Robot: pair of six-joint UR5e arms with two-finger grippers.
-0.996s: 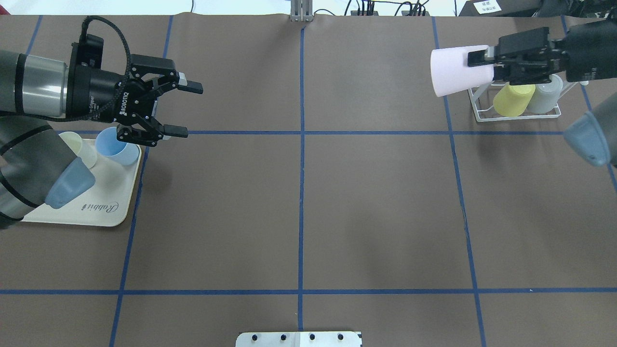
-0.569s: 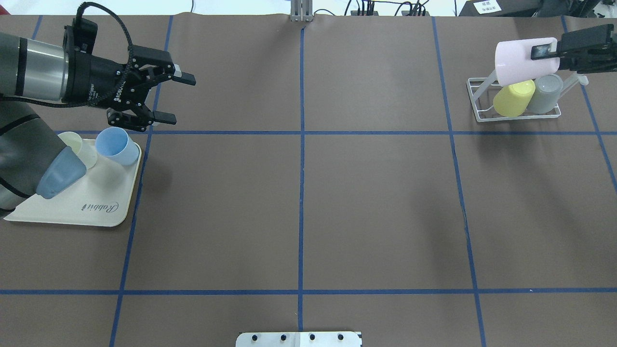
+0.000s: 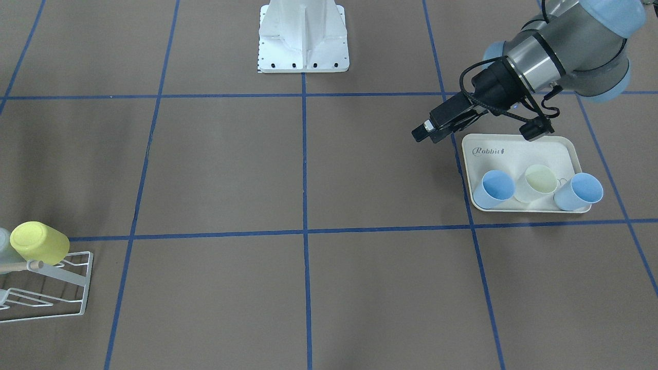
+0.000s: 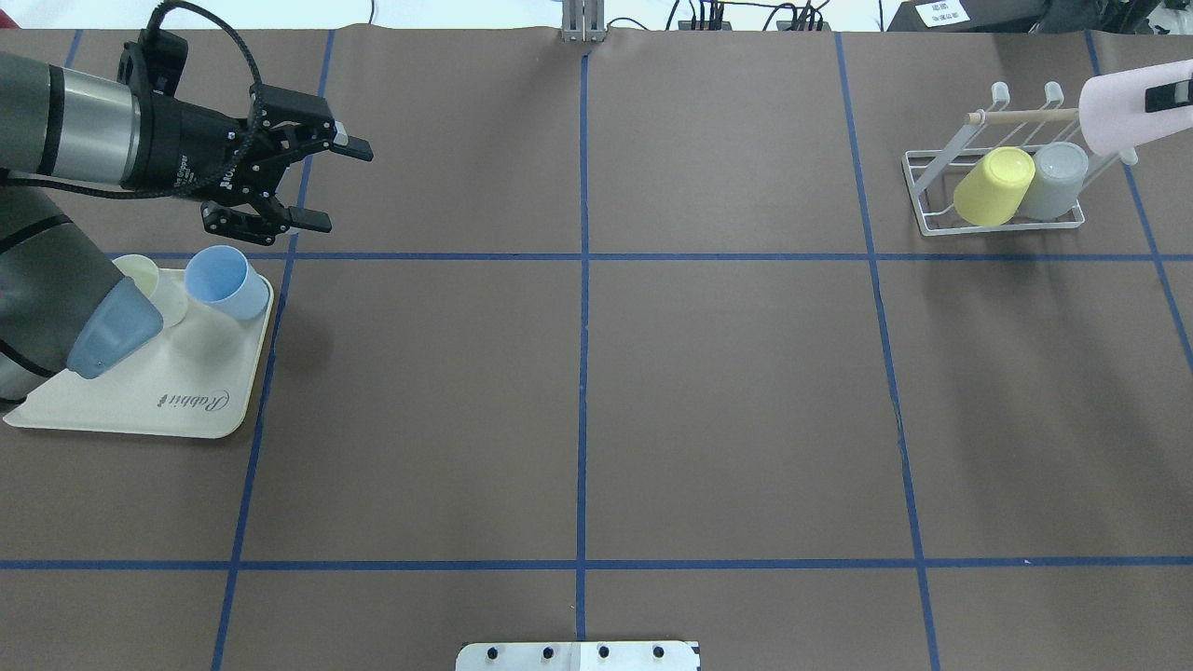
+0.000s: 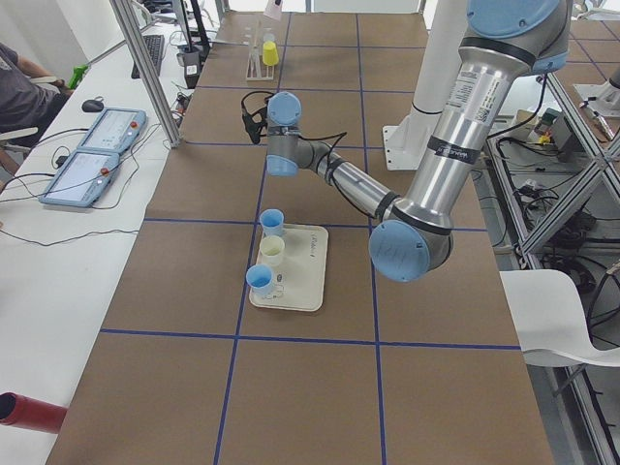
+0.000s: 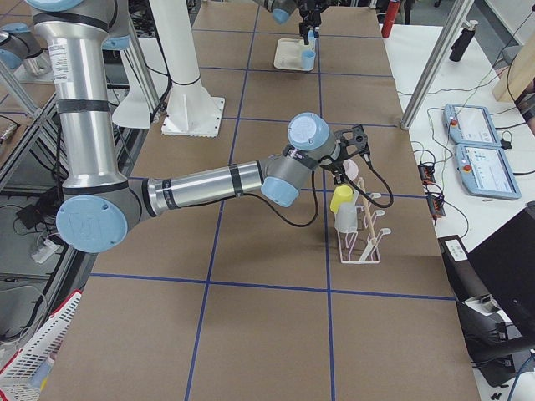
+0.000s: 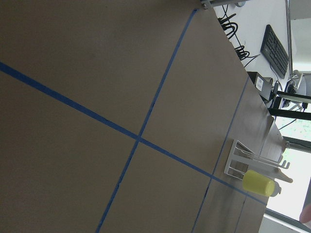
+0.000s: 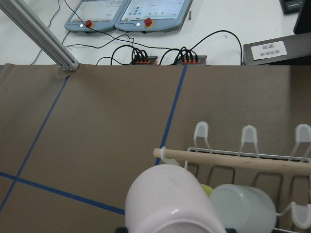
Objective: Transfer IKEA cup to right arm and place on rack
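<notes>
The IKEA cup is pale pink and lies tilted on its side in the air, with my right gripper shut on it at the view's right edge. It hangs just above the far right end of the white wire rack. In the right wrist view the pink cup sits just in front of the rack's wooden dowel. The rack holds a yellow cup and a grey cup. My left gripper is open and holds nothing, above the table beyond the tray.
A cream tray on my left carries two blue cups and a cream cup. The robot's white base plate stands at my table edge. Blue tape lines grid the brown table.
My right gripper has carried the pink cup rightward, from left of the rack to over its far right end. My left gripper has moved a little to the left, still open.
</notes>
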